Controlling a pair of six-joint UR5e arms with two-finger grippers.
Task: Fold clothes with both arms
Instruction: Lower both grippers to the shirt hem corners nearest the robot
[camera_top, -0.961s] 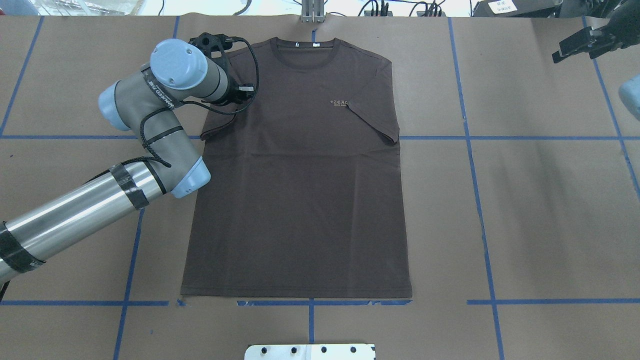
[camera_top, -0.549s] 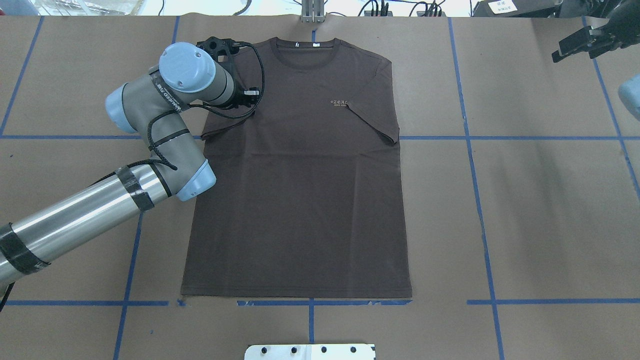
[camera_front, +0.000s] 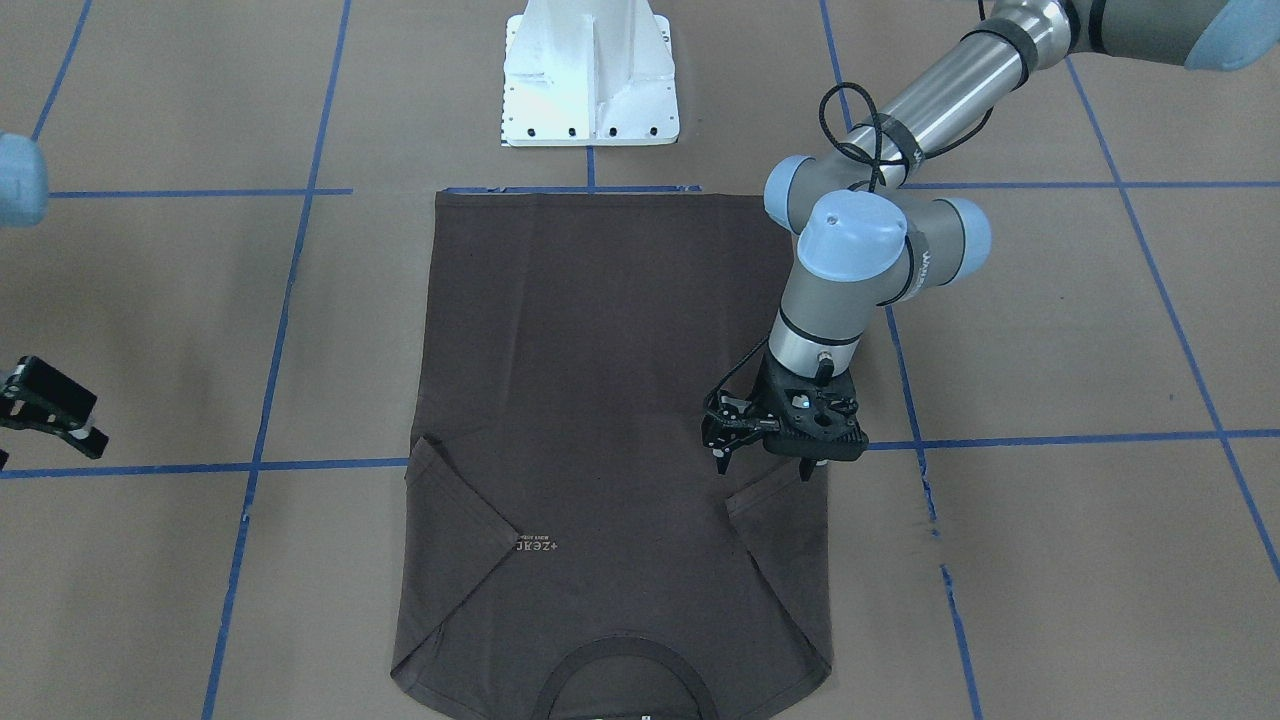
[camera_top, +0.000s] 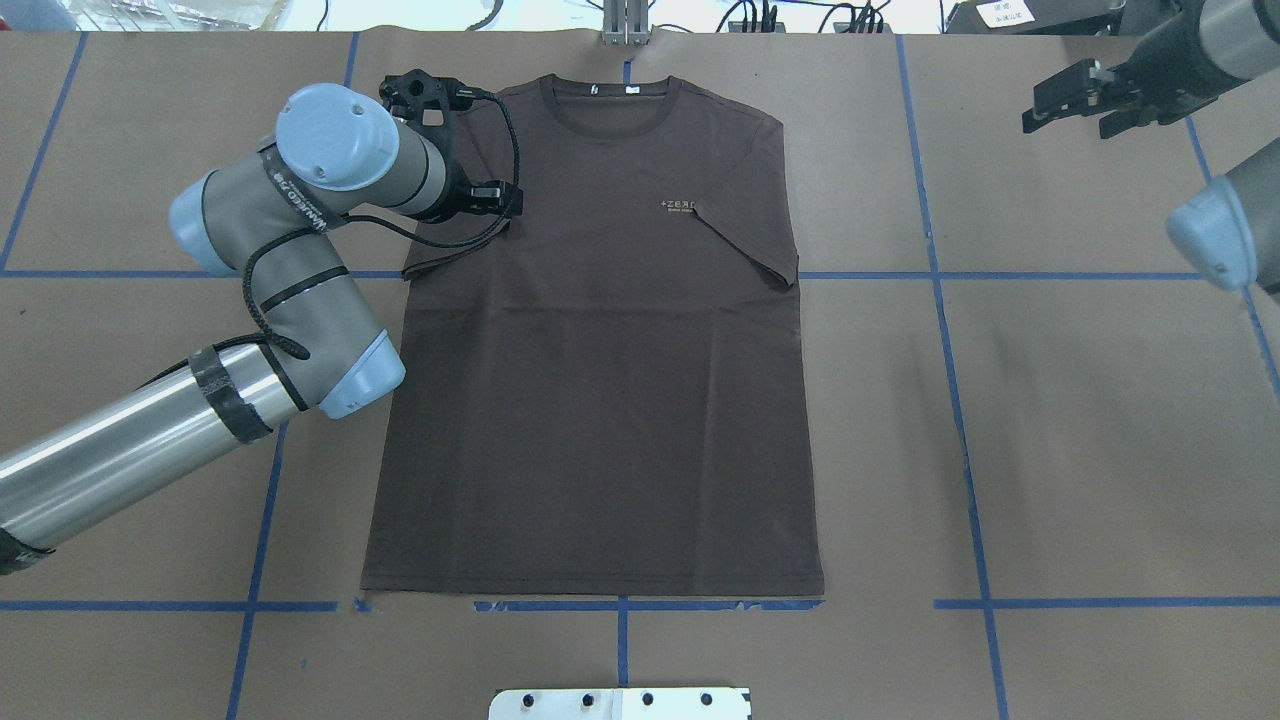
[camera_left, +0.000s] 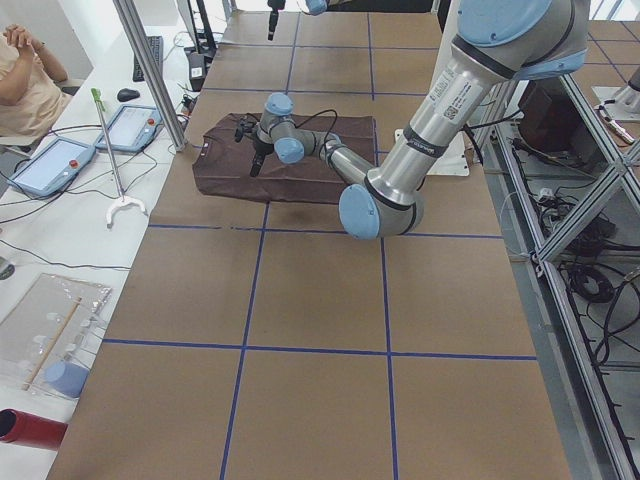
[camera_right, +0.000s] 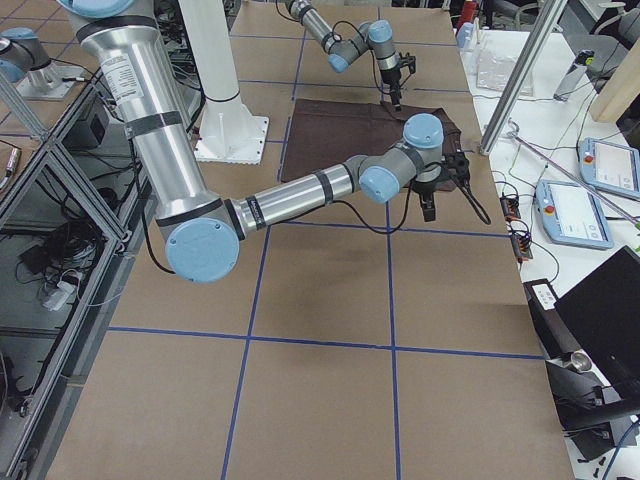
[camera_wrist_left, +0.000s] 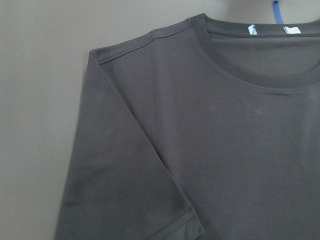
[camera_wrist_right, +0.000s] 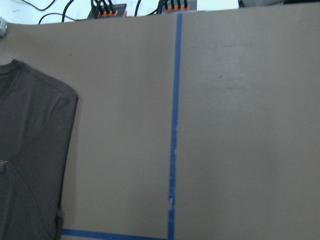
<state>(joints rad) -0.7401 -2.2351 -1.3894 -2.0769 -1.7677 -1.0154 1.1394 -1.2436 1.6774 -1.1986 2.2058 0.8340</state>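
Fingers (camera_front: 805, 468) of the left gripper (camera_front: 763, 465) hang spread over the T-shirt (camera_top: 600, 400); sleeves (camera_top: 755, 235) lie folded in, body folds are left; right gripper (camera_top: 1085, 95) I cannot tell.

Brown table (camera_top: 1100, 400), blue tape grid (camera_top: 1100, 603); T-shirt (camera_top: 600, 400) flat, sleeves apparently folded in; white base (camera_front: 590, 80).

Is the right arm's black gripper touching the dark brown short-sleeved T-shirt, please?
No, the black right gripper hangs over the brown paper-covered table, well apart from the dark brown T-shirt.
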